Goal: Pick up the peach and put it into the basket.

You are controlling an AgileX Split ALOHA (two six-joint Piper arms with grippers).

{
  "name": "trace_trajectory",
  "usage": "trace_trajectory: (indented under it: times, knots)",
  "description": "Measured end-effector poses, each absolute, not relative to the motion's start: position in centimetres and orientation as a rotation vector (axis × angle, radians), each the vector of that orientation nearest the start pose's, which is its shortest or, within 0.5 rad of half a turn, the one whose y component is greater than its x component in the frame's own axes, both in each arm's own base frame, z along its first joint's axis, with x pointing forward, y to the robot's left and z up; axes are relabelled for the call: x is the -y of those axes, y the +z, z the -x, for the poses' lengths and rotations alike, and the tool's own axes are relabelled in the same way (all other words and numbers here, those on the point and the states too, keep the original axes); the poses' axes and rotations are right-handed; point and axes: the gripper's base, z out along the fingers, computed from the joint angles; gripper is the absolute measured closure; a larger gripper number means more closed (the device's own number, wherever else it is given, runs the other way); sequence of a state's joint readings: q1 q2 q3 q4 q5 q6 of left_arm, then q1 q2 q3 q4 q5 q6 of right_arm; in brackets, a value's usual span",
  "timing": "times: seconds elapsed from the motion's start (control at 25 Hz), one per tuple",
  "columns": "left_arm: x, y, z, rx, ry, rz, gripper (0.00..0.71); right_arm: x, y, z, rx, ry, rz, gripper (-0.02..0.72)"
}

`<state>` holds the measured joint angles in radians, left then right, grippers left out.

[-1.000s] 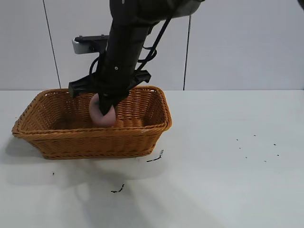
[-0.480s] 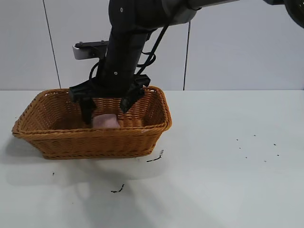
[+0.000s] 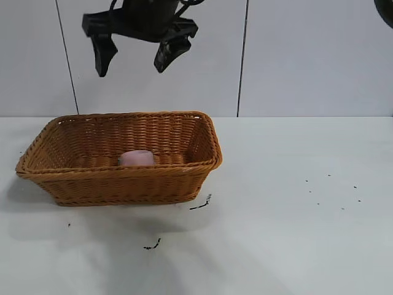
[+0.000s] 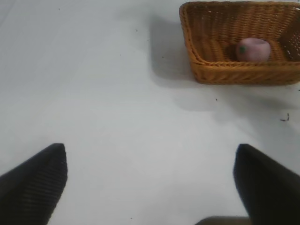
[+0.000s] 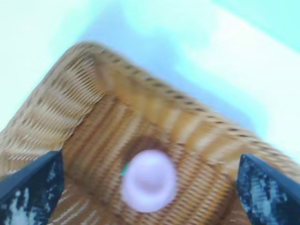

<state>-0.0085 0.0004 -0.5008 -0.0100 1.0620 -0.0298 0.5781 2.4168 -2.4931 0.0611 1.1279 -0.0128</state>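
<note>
- A white surface (image 3: 295,221) with a few dark specks runs back to a pale panelled wall; on it stands the large orange-brown rectangular woven wicker basket (image 3: 73,184).
- Half a second ago the right hand (image 3: 136,54) was down inside the basket, its fingers spread around the fruit; now it hangs high above the basket, fingers released and holding nothing.
- The small pale pink rounded toy peach (image 3: 136,158) lies on the basket floor well below that hand (its green stem spot shows in the left wrist view), free of the fingers.
- I judge the placing done: the peach is in the basket and the hand has let go and lifted clear, so only a retreat remains.
- The basket holds the peach alone; no other item shows inside in any view.
- The left hand (image 4: 150,187) is spread open over bare surface, empty, with the basket and the peach well ahead of it and off to one side.
</note>
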Motion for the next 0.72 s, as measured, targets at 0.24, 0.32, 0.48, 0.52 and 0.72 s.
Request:
trace_trajectory:
  times: [0.24,0.32,0.48,0.52,0.72]
  knots:
    - [0.1,27.7,0.5,-2.045,-0.036,0.021,0.017,-21.1,26.7,-48.4,-2.534,0.128,0.567,0.008]
    - [0.1,27.7,0.5,-2.045,-0.036,0.021,0.017,-17.4,26.6,-49.7,-2.566,0.073,0.483,0.008]
    - [0.1,27.7,0.5,-2.045,-0.036,0.021,0.017,-9.3,26.6,-51.8,-2.596,-0.002,0.282,0.008]
    - [0.1,27.7,0.5,-2.045,-0.036,0.021,0.017,-7.4,26.6,-52.1,-2.601,-0.015,0.234,0.008]
    - [0.1,27.7,0.5,-2.045,-0.036,0.021,0.017,-0.8,26.9,-52.5,-2.608,-0.028,0.057,0.008]
